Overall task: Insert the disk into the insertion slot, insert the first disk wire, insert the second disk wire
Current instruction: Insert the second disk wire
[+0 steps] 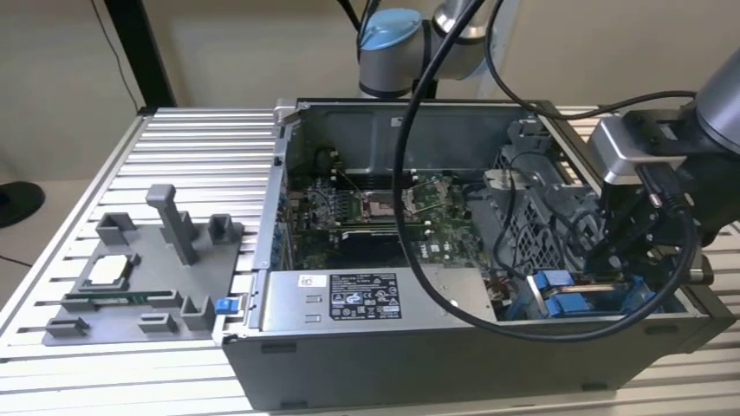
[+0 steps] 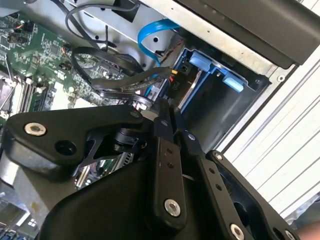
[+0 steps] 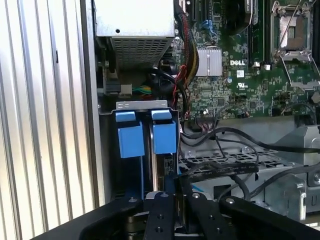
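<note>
Over the front corner of the computer case (image 1: pixel 463 347), at the exterior view's right, the hand (image 1: pixel 630 251) hangs just above the insertion slot (image 1: pixel 578 299). Hand fingers (image 2: pixel 165 150) look pressed together in the second wrist view, tips meeting just beside a black cable (image 2: pixel 125 82); cannot tell if anything thin is pinched between them. First wrist view gives the same read, fingers (image 3: pixel 170 200) side by side with no gap.

Insertion slot sits next to the power supply (image 1: pixel 359 299), between it and the case's front wall. First wrist view: two blue tabs (image 3: pixel 147 135) stand side by side at the slot's (image 3: pixel 107 150) end under a grey metal bracket. A flat silver edge of the disk (image 3: pixel 161 170) runs down from the tab nearer the motherboard toward the hand, so the disk appears seated in the slot. In the second wrist view the blue tabs (image 2: pixel 215 70) line the slot's (image 2: pixel 210 115) rim and the bay beside them looks dark and hollow.

A light blue flat cable (image 2: pixel 150 35) curves above the slot, near the case wall. Black cables (image 3: pixel 225 167) loop across the drive cage beside the slot. Motherboard (image 1: pixel 370 212) lies on the case floor beyond the power supply, processor socket (image 3: pixel 290 30) open.

Beside the case, on the exterior view's left, a grey fixture tray (image 1: pixel 139 277) rests on the ribbed metal desk (image 1: pixel 185 147), holding a square chip (image 1: pixel 110 270) and a green memory stick.
</note>
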### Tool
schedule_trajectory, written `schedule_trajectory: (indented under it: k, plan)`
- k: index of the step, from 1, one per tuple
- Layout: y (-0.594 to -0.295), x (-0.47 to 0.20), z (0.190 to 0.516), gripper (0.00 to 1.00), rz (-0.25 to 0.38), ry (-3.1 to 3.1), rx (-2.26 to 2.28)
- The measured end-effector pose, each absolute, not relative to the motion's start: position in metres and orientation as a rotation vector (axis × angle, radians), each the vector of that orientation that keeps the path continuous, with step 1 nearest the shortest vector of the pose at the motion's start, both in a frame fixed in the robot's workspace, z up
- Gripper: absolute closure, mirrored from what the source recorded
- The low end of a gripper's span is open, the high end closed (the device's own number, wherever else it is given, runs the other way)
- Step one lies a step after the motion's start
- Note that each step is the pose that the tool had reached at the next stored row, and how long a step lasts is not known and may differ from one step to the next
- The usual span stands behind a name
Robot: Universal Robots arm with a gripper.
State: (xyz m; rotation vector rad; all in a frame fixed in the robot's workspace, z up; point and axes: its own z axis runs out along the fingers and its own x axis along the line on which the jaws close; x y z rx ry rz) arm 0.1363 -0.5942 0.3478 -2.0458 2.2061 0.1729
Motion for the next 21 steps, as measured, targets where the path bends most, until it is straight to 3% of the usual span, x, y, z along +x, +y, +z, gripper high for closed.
schedule_trajectory:
  k: [21]
  plan:
    - [-0.5943, 0.1356, 0.3415, 1.00, 0.160, 2.185, -2.032]
